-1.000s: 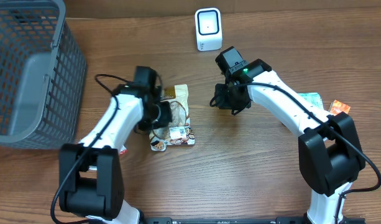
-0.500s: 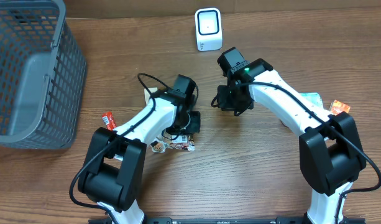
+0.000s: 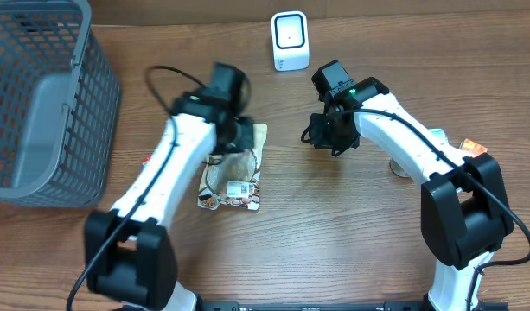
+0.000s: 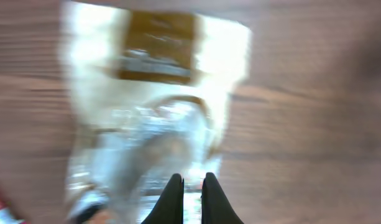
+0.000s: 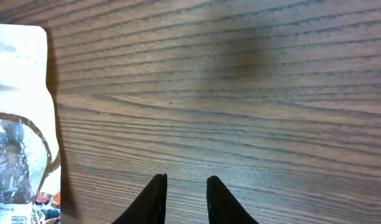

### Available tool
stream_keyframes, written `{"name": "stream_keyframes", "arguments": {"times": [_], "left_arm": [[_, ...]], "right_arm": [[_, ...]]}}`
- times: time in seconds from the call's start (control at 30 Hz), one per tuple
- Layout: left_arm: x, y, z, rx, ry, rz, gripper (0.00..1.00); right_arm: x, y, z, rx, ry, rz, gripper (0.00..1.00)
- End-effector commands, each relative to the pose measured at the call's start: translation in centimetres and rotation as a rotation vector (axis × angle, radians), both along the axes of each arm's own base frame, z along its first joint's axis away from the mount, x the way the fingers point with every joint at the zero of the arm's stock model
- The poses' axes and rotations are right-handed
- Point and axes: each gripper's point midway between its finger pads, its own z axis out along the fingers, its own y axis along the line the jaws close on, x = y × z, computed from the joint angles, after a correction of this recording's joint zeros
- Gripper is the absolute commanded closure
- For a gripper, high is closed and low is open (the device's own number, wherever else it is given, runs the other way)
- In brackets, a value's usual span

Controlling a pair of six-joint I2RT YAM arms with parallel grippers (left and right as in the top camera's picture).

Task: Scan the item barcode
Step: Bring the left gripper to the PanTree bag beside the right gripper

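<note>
Between basket and scanner, left fingers closed over the pouch; right fingers slightly apart, empty.

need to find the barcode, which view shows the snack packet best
Overhead: most of the snack packet shows sharply, label included. Left wrist sees it close but blurred; right wrist catches only one edge.

The overhead camera looks straight down on the whole table. The left wrist camera points down past its fingers, close over the pouch; it is blurred, so perhaps tilted. The right wrist camera faces down at wood nearby, with the pouch at its left edge. All three views share the pouch.
</note>
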Motion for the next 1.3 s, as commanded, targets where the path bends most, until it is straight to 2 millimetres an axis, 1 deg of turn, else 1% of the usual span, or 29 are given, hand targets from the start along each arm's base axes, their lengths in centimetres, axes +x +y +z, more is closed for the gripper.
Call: {"name": "stream_keyframes", "arguments": {"times": [0.0, 0.1, 0.17, 0.23, 0.27, 0.3, 0.37, 0.4, 0.43, 0.5, 0.53, 0.57, 0.6, 0.63, 0.67, 0.7, 0.73, 0.87, 1.0, 1.13, 1.27], "left_arm": [[-0.3, 5.6, -1.0, 0.141, 0.032, 0.157, 0.96], [-1.5, 8.4, -3.0, 0.178, 0.097, 0.226, 0.96], [-2.2, 9.4, -4.7, 0.182, 0.131, 0.255, 0.96], [-2.6, 9.8, -6.2, 0.184, 0.153, 0.265, 0.96], [-2.8, 9.7, -7.2, 0.175, 0.163, 0.264, 0.96], [-2.9, 9.6, -7.7, 0.167, 0.170, 0.262, 0.96], [-3.0, 8.7, -9.0, 0.131, 0.183, 0.240, 0.96], [-3.0, 8.0, -9.6, 0.105, 0.188, 0.223, 0.96], [-2.9, 7.4, -10.0, 0.087, 0.190, 0.210, 0.96], [-2.8, 6.5, -10.7, 0.058, 0.190, 0.190, 0.96], [-2.7, 5.8, -11.0, 0.038, 0.191, 0.177, 0.96], [-2.6, 4.8, -11.1, 0.009, 0.191, 0.158, 0.96], [-2.5, 3.8, -11.2, -0.023, 0.188, 0.131, 0.96], [-2.2, 2.4, -11.1, -0.069, 0.178, 0.090, 0.96], [-2.0, 1.5, -11.0, -0.094, 0.166, 0.064, 0.96], [-1.7, 0.6, -10.9, -0.115, 0.149, 0.038, 0.96], [-1.0, -0.9, -10.7, -0.130, 0.109, -0.003, 0.95], [0.7, -2.8, -10.3, -0.137, 0.020, -0.059, 0.92], [1.9, -3.9, -9.8, -0.154, -0.041, -0.083, 0.90], [2.1, -3.9, -9.7, -0.157, -0.047, -0.074, 0.86], [2.0, -3.5, -9.8, -0.154, -0.039, -0.066, 0.77]], "right_arm": [[0.0, 0.2, -0.2, 0.001, 0.001, 0.009, 0.77], [0.0, 0.2, -0.2, 0.001, 0.001, 0.009, 0.77], [0.0, 0.2, -0.2, 0.001, 0.001, 0.009, 0.76], [0.0, 0.2, -0.2, 0.001, 0.002, 0.009, 0.76], [-0.1, 0.2, -0.2, -0.001, 0.005, 0.009, 0.76], [-0.1, 0.1, -0.3, -0.002, 0.006, 0.009, 0.76], [-0.2, 0.1, -0.3, -0.004, 0.011, 0.009, 0.76], [-0.3, 0.0, -0.3, -0.006, 0.013, 0.009, 0.73], [-0.3, 0.0, -0.3, -0.007, 0.015, 0.009, 0.73], [-0.6, -0.2, -0.4, -0.013, 0.028, 0.009, 0.73], [-0.8, -0.3, -0.4, -0.018, 0.036, 0.009, 0.76], [-0.9, -0.3, -0.4, -0.021, 0.041, 0.008, 0.81], [-1.1, -0.5, -0.5, -0.026, 0.050, 0.008, 0.82], [-1.2, -0.8, -0.4, -0.028, 0.056, 0.003, 0.82], [-1.2, -0.9, -0.4, -0.029, 0.057, 0.000, 0.82], [-1.0, -1.2, -0.2, -0.028, 0.053, 0.004, 0.80], [-0.7, -1.9, 0.3, -0.025, 0.045, -0.005, 0.77], [-0.7, -2.6, 0.9, -0.009, 0.051, -0.022, 0.71], [-1.3, -2.5, 0.9, 0.009, 0.085, -0.023, 0.70], [-1.7, -1.9, 0.9, 0.012, 0.089, -0.013, 0.71], [-2.1, -0.7, 0.3, 0.011, 0.095, -0.003, 0.71]]}}
